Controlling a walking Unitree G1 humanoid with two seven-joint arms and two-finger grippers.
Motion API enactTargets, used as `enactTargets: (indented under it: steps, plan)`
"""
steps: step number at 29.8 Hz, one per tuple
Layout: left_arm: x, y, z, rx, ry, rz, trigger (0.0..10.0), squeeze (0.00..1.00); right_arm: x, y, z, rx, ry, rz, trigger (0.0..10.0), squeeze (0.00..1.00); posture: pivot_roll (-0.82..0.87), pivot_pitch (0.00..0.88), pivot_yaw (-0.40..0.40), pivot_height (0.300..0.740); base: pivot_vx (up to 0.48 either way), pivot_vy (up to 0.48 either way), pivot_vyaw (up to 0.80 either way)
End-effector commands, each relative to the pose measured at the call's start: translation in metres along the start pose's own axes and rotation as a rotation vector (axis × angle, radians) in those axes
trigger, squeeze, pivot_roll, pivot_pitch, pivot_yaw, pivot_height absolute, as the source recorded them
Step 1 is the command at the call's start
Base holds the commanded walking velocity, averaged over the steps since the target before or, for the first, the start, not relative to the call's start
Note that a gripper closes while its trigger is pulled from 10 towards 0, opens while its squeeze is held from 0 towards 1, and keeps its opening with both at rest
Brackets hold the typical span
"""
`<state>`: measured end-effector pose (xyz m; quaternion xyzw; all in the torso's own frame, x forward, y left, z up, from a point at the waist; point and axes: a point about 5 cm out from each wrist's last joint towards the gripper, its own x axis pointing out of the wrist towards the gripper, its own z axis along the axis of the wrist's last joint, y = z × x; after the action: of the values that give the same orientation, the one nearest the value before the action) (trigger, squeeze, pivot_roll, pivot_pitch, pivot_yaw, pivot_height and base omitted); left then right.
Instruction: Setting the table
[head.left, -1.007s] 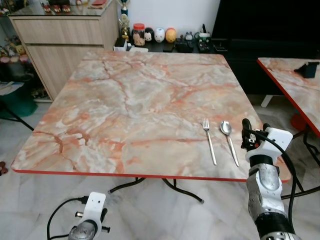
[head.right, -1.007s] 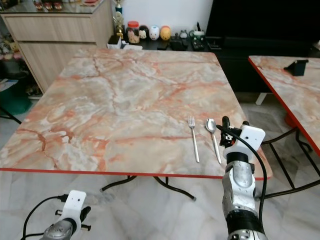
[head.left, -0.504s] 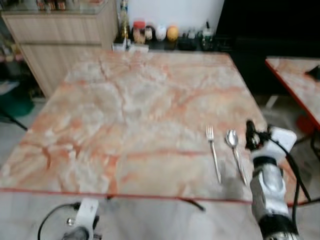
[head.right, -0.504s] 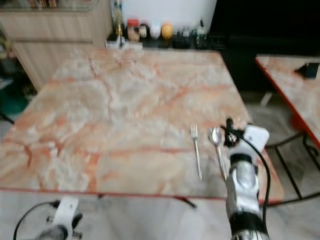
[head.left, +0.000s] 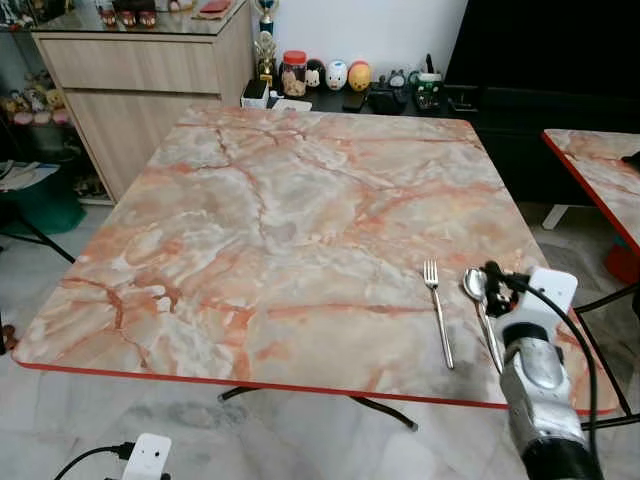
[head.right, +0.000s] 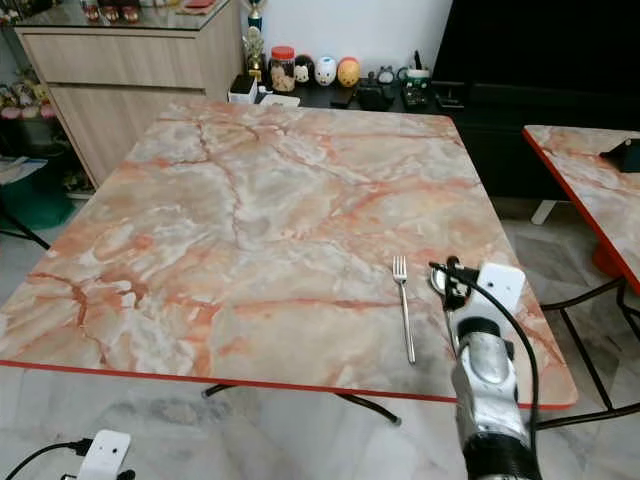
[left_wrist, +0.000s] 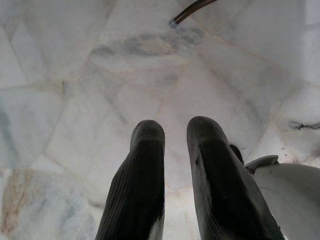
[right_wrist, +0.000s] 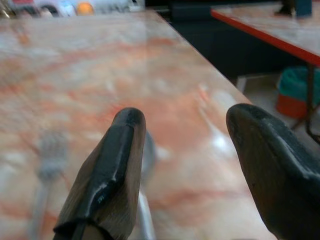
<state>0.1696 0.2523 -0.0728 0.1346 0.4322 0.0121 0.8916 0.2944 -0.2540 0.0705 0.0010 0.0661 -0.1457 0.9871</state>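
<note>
Orange-veined marble is what you are looking at: the red-edged table (head.left: 270, 220) is carrying a fork (head.left: 438, 310) and a spoon (head.left: 480, 312) lying side by side near its front right corner, handles pointing toward the robot. Your right gripper (right_wrist: 187, 165) is hovering low over that corner with its fingers spread wide, the spoon's bowl lying just beside one fingertip (right_wrist: 125, 135). Your left gripper (left_wrist: 175, 131) is hanging over the pale tiled floor (left_wrist: 75, 75), its fingers nearly closed with a slim gap and nothing between them.

A fork (head.left: 438, 312) and a spoon (head.left: 481, 311) lie side by side near the marble surface's (head.left: 260, 220) front right edge. The right gripper (head.left: 496, 281) hovers just beside the spoon's bowl, over the surface.
</note>
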Motion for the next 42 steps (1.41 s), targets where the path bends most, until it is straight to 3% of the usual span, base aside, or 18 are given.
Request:
enactTargets:
  steps: [1,6,16,17,18,19,22,23,24,42]
  plan:
    - [0.001,-0.004,0.005,0.007,-0.014,-0.012,10.0,0.0,0.001,0.0,0.006,-0.006,-0.003,0.024,10.0,0.0,0.04,0.0,-0.036,0.74,0.0,0.0,0.0]
    - [0.003,-0.008,0.008,0.008,-0.016,-0.024,10.0,0.0,0.0,0.011,0.002,-0.011,0.05,0.133,10.0,0.0,0.04,0.0,-0.034,0.74,0.0,0.0,0.0]
    - [0.003,-0.009,0.008,0.004,-0.02,-0.025,10.0,0.0,0.003,0.027,-0.001,0.013,0.143,0.213,10.0,0.0,0.05,0.0,-0.035,0.74,0.0,0.0,0.0]
    - [0.003,-0.009,0.008,0.004,-0.02,-0.025,10.0,0.0,0.003,0.028,-0.001,0.02,0.144,0.216,10.0,0.41,0.05,0.0,-0.033,0.74,0.0,0.0,0.0]
    - [0.003,-0.009,0.008,0.004,-0.019,-0.026,10.0,0.0,0.002,0.028,-0.002,0.025,0.144,0.216,10.0,0.41,0.05,0.0,-0.033,0.74,0.0,0.0,0.0]
    - [0.003,-0.01,0.007,0.005,-0.02,-0.028,10.0,0.0,0.003,0.028,-0.001,0.024,0.146,0.213,10.0,1.0,0.05,0.0,-0.033,0.74,0.0,0.0,0.0]
    - [0.003,-0.01,0.007,0.006,-0.019,-0.029,10.0,0.0,0.003,0.028,0.0,0.018,0.147,0.204,10.0,1.0,0.05,0.0,-0.032,0.74,0.0,0.0,0.0]
    - [0.002,-0.01,0.007,0.006,-0.019,-0.03,10.0,0.0,0.004,0.026,0.0,0.009,0.149,0.19,10.0,0.7,0.05,0.0,-0.032,0.74,0.0,0.0,0.0]
    - [0.002,-0.01,0.007,0.007,-0.019,-0.031,10.0,0.0,0.005,0.024,0.002,0.007,0.15,0.165,10.0,0.0,0.05,0.0,-0.033,0.74,0.0,0.0,0.0]
    - [0.005,-0.014,0.015,0.01,-0.046,-0.038,10.0,0.0,0.005,0.027,-0.012,0.033,0.219,0.148,10.0,0.0,0.06,0.0,-0.029,0.74,0.0,0.0,0.0]
